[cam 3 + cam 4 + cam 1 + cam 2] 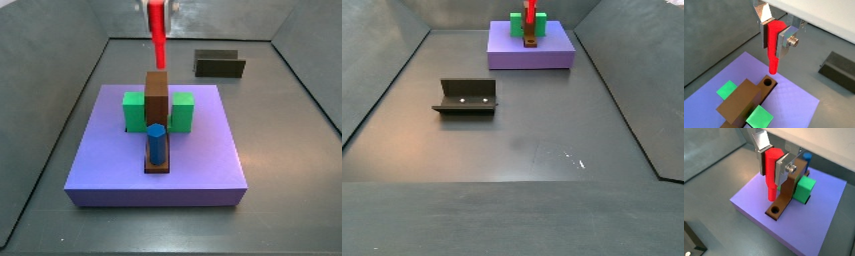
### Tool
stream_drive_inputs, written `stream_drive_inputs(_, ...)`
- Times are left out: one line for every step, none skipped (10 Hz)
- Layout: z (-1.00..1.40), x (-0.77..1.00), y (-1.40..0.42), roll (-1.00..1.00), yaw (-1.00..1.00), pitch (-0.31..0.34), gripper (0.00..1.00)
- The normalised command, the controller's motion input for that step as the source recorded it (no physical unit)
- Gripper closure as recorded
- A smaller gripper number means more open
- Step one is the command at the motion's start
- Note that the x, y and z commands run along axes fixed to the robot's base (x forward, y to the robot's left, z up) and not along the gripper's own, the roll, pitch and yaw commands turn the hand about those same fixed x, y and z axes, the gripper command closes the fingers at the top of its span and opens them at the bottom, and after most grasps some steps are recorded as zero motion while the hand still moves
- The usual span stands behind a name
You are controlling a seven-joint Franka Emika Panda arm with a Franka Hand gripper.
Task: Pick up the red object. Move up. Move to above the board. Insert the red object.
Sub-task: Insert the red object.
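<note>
Gripper pinching red object upright, tip just above hole in brown bar on purple board. Side view and a wrist view show blue cylinder; fixture well apart.

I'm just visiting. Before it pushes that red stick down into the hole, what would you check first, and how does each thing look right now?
1. Red object held between the jaws of the gripper: ok.
2. Red object upright, hanging above the board: ok in a side view.
3. Hole in the brown bar open and unblocked: ok.
4. Tip lined up over the hole: looks close in both wrist views; exact centring cannot tell.
5. Blue cylinder at the bar's far end, out of the way: ok.
6. Fixture away from the purple board: ok.
</note>
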Motion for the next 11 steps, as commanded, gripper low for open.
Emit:
stream_drive_inputs(-0.50, 0.00, 0.00, 0.10, -0.10, -0.019, 1.00)
stream_drive_inputs(-0.33, 0.00, 0.00, 0.00, -0.05, -0.044, 1.00)
stream_drive_inputs(-0.23, 0.00, 0.00, 0.00, -0.01, -0.043, 1.00)
stream_drive_inputs(-0.20, 0.00, 0.00, 0.00, 0.00, -0.034, 1.00)
stream_drive_inputs(-0.20, 0.00, 0.00, 0.00, 0.00, -0.043, 1.00)
stream_drive_inputs(-0.22, 0.00, 0.00, 0.00, 0.00, -0.049, 1.00)
stream_drive_inputs(-0.24, 0.00, 0.00, 0.00, 0.00, -0.076, 1.00)
stream_drive_inputs(-0.23, 0.00, 0.00, -0.02, 0.00, -0.086, 1.00)
stream_drive_inputs(-0.22, 0.00, 0.00, -0.01, 0.00, -0.076, 1.00)
stream_drive_inputs(-0.22, 0.00, 0.00, -0.01, 0.00, -0.064, 1.00)
stream_drive_inputs(-0.23, 0.00, 0.00, 0.00, 0.00, -0.064, 1.00)
